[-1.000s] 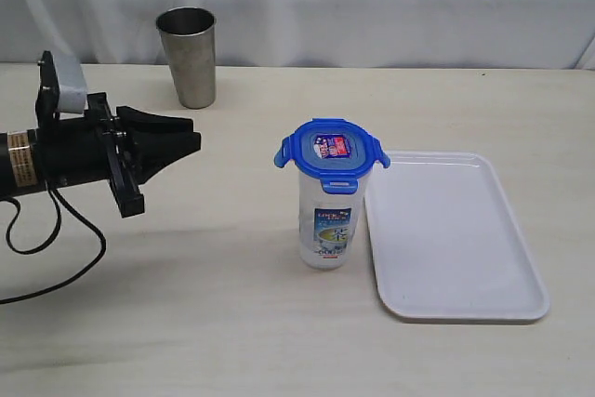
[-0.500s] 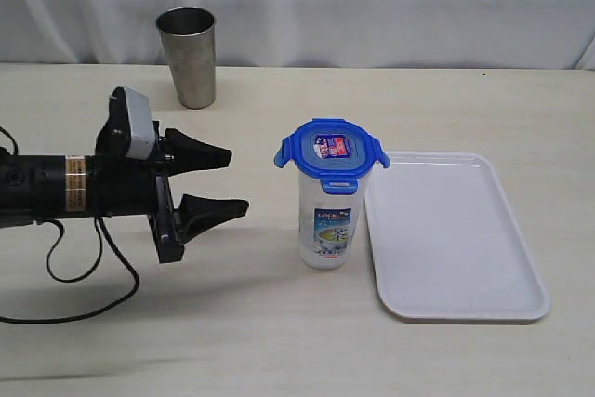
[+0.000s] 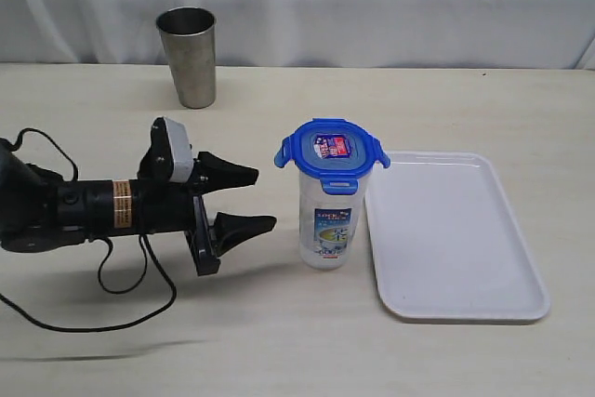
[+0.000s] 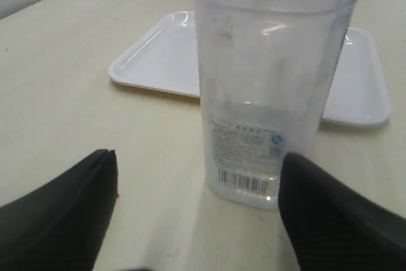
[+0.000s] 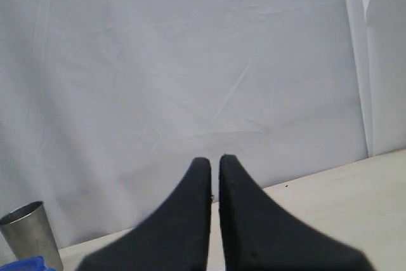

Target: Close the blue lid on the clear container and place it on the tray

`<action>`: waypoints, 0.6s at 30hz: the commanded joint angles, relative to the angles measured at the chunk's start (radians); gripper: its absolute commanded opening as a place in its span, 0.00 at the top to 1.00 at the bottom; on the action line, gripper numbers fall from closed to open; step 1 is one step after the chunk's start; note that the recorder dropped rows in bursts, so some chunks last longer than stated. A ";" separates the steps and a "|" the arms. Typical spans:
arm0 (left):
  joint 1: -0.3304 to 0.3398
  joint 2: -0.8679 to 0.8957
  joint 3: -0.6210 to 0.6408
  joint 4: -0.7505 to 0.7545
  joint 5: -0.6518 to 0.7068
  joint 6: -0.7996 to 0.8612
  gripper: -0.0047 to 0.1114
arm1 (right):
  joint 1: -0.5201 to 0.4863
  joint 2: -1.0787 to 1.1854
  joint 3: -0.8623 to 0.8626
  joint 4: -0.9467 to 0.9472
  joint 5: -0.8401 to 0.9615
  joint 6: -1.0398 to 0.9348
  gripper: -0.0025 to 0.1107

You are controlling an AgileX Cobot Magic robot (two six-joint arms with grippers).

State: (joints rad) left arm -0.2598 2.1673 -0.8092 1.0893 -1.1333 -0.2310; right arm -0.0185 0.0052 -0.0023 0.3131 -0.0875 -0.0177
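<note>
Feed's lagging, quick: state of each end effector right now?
Left end effector: open, empty, short of the clear container.
Right end effector: closed, holding nothing.

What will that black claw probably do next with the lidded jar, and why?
Probably slide forward until its open jaws straddle the clear container. The left gripper is open and level with the container's body but short of it. The blue lid already sits on top, and the tray lies just beyond.
</note>
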 commanded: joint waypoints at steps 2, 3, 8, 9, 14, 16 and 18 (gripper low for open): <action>-0.045 0.045 -0.055 -0.008 0.001 -0.017 0.38 | -0.003 0.019 0.002 -0.011 -0.080 0.008 0.94; -0.051 0.048 -0.058 -0.010 0.001 -0.017 0.38 | -0.003 0.049 0.002 -0.011 -0.099 0.018 0.94; -0.075 0.050 -0.064 -0.010 0.049 -0.027 0.38 | -0.003 0.267 -0.005 -0.007 -0.161 0.026 0.94; -0.078 0.050 -0.064 -0.010 0.060 -0.027 0.38 | -0.003 0.327 -0.027 -0.007 -0.161 0.026 0.94; -0.078 0.050 -0.064 -0.012 0.066 -0.027 0.38 | -0.003 0.633 -0.179 -0.029 -0.133 -0.001 0.94; -0.078 0.050 -0.064 -0.037 0.082 -0.012 0.38 | -0.003 0.774 -0.269 -0.091 -0.090 -0.001 0.94; -0.078 0.050 -0.064 -0.057 0.102 -0.001 0.38 | -0.003 0.918 -0.365 -0.146 -0.040 0.003 0.94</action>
State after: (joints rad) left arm -0.3339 2.2159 -0.8696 1.0665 -1.0520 -0.2429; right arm -0.0185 0.7717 -0.2688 0.2423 -0.1845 -0.0096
